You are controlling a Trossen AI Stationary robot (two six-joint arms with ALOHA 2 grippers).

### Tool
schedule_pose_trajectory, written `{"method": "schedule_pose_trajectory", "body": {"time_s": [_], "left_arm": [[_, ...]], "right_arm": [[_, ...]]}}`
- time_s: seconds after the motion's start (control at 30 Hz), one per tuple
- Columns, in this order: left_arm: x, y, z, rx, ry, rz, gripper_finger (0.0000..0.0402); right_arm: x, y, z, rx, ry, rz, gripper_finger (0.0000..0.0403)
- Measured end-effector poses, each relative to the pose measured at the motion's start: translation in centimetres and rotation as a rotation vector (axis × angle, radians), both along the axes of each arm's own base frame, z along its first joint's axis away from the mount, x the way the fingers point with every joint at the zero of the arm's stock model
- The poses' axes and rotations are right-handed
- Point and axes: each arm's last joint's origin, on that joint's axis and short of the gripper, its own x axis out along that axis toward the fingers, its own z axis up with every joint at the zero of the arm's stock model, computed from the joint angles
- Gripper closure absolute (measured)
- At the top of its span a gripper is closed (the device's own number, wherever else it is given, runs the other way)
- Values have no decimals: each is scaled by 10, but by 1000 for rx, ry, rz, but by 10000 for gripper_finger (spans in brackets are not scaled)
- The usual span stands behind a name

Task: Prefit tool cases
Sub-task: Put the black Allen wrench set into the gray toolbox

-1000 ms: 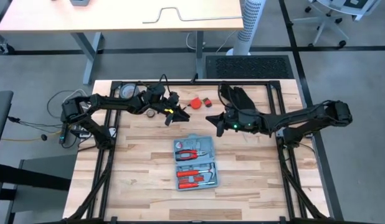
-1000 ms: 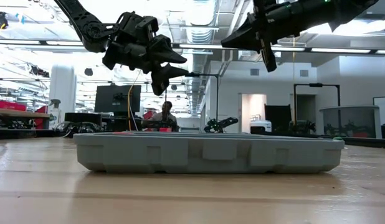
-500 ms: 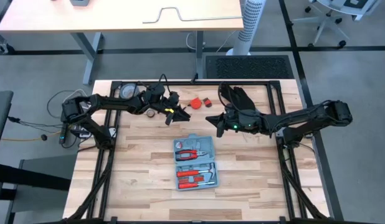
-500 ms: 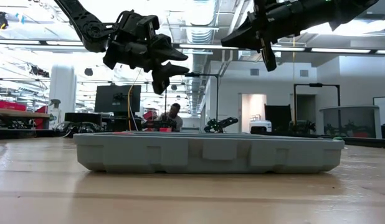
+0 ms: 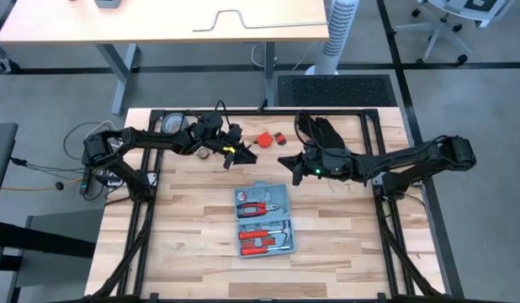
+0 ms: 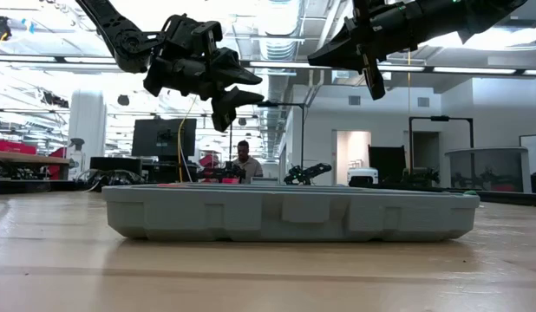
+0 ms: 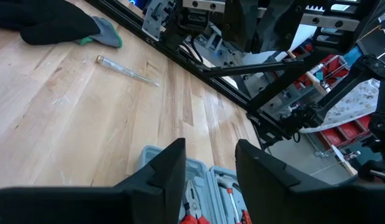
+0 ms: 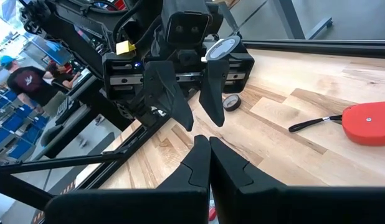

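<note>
The light-blue tool case (image 5: 264, 219) lies open and flat on the wooden table, with red-handled tools in its slots; the low view shows its grey side wall (image 6: 290, 212). My left gripper (image 5: 245, 156) hovers open above the table beyond the case's far left corner, and the case's far edge (image 7: 199, 180) shows below its fingers. My right gripper (image 5: 285, 162) hovers shut beyond the case's far right corner, facing the left gripper (image 8: 187, 93). Neither gripper touches anything.
A black glove (image 5: 315, 128) lies at the far edge beside the right arm. A red tape measure (image 5: 264, 137) and a small dark piece (image 5: 279, 136) sit between the arms. A thin screwdriver (image 7: 127, 70) lies near the glove. A round disc (image 8: 231, 101) rests under the left arm.
</note>
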Motion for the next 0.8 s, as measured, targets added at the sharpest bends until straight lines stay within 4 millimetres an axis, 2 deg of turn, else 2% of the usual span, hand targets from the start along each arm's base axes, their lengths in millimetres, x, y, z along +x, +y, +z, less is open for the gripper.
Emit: {"method": "schedule_pose_trajectory", "body": {"time_s": [0.8], "left_arm": [[0, 0, 0, 16, -5, -4, 272]], "right_arm": [[0, -4, 0, -2, 1, -12, 392]]}}
